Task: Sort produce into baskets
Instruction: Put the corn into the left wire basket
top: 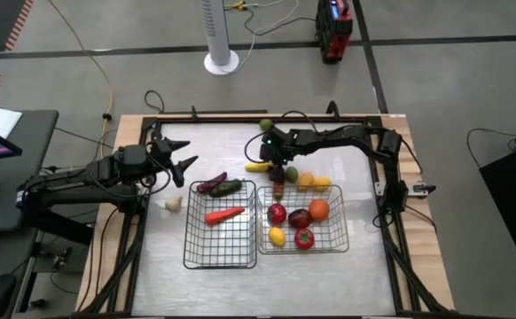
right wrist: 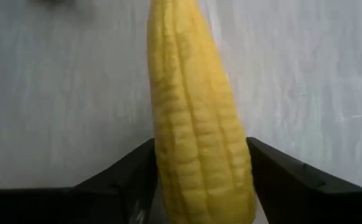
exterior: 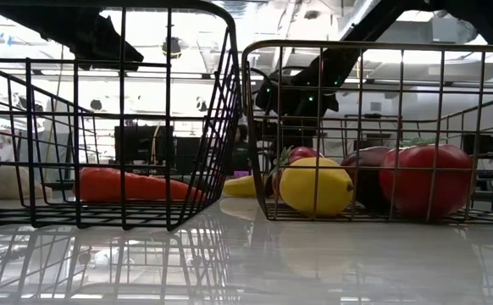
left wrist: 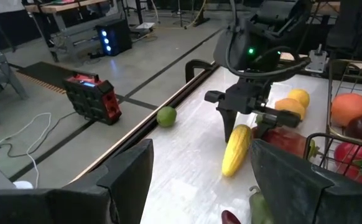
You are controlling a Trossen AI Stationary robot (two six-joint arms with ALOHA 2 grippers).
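A yellow corn cob (top: 257, 166) lies on the table just beyond the two wire baskets. My right gripper (top: 271, 160) is open, pointing down over the cob's end, one finger on each side of the cob (right wrist: 193, 124); it also shows in the left wrist view (left wrist: 242, 121). My left gripper (top: 183, 161) is open and empty, left of the left basket (top: 191, 252). That basket holds a carrot (top: 224, 214); a green cucumber (top: 229, 187) and a maroon piece (top: 211, 183) lie on the table just beyond it. The right basket (top: 340, 239) holds round red, orange, yellow and dark pieces. My right gripper's fingers (right wrist: 128, 177) stand on both sides of the corn cob's long sides, pointing down, with the cob lying on the table. The cob fills the gap between them in the right wrist view; I cannot tell whether they touch it.
A whitish garlic (top: 173, 204) lies left of the left basket. A green lime (top: 265, 124) sits at the far edge. A red pepper (left wrist: 287, 140) and yellow and orange pieces (top: 313, 182) lie beyond the right basket. Bare table lies in front of the baskets.
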